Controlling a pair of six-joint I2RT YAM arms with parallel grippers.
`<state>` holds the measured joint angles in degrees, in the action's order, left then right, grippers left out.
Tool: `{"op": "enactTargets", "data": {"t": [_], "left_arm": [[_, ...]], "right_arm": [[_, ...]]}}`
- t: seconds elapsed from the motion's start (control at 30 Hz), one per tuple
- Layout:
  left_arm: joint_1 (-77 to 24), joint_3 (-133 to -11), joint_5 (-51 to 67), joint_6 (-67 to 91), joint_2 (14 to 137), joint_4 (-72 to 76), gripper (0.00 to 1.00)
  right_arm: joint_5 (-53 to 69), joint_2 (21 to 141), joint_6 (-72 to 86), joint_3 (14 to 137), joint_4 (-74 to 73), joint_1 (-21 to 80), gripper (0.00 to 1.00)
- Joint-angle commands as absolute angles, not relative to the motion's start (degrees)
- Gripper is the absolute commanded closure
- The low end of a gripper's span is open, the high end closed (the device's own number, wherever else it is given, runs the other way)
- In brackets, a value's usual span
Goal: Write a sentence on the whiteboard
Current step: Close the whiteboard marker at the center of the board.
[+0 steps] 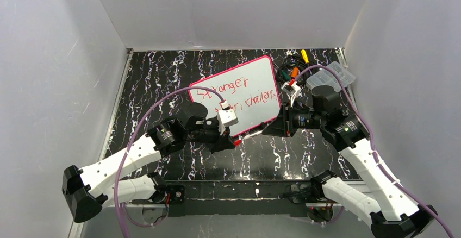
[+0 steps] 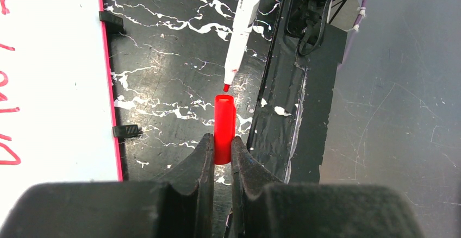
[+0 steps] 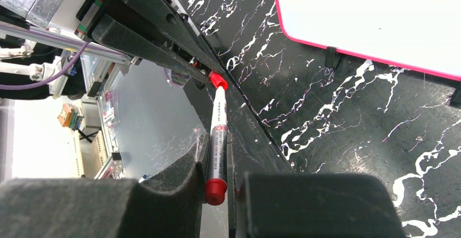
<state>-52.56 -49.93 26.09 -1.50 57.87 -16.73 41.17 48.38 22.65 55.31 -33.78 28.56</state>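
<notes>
Since red words sit on the board and pen tip meets cap, step: recapping, judged as the close-out after writing.
whiteboard: flat white rectangular whiteboard with rounded corners and thin pink-red border (image 1: 262, 70). It lies flat and skewed at far centre of the black white-veined marbled table (image 1: 163, 86), just beyond both grippers.
sentence: thin red handwritten sentence (image 1: 228, 88) on the board in two slanted lines, roughly "Stronger" over "trailer". The left wrist hides the start of the lower line.
left gripper: left gripper (image 2: 223, 145) is pinching a short red plastic cap (image 2: 224, 124) by its closed end, open mouth pointing away toward the pen.
right gripper: right gripper (image 3: 217, 154) is pressed together on a slim white-barrelled marker with red tip and red tail plug (image 3: 218, 121), gripped near the tail.
tip vs cap: in the left wrist view the tip sits just at the cap mouth, apart by a sliver and not seated.
position: both are held above the bare table at the board's near edge.
next move: calls for lining up the pen axis with the cap, since it looks slightly angled, then a straight push until seated. Off-centre contact could twist the cap in the jaws.
count, task things: one whiteboard, one sentence (two lines), one marker, one cap, two grippers.
count, rest: two small black clips (image 2: 126, 131) show on the board edge in the left wrist view.
also there: one clear plastic compartment box (image 1: 331, 75) sits at far right, with coloured bits (image 1: 293, 70) beside it too small to name or count.
</notes>
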Motion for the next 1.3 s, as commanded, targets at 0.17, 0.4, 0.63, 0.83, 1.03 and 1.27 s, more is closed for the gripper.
{"op": "enactTargets", "data": {"t": [0.17,0.4,0.63,0.83,1.03,1.27], "left_arm": [[-52.0,-49.7,27.8,-1.9,56.5,-16.5,1.00],[-52.1,-49.7,28.1,-1.8,56.4,-16.3,1.00],[-52.1,-49.9,28.8,-1.6,56.6,-15.8,1.00],[-52.1,-49.8,29.6,-1.9,56.7,-15.8,1.00],[-52.0,-49.7,30.8,-2.5,56.6,-15.8,1.00],[-52.0,-49.6,30.4,-2.4,56.0,-15.4,1.00]], "right_arm": [[43.3,48.2,22.4,55.1,-32.9,28.6,0.99],[43.9,48.4,22.8,54.5,-32.1,28.6,0.99],[44.3,48.6,23.0,54.1,-31.6,28.6,0.99],[44.2,48.7,23.3,54.2,-30.7,28.6,0.99],[44.6,49.0,23.6,54.1,-30.1,28.6,0.99],[45.2,48.9,23.8,53.8,-30.0,28.6,0.99]]}}
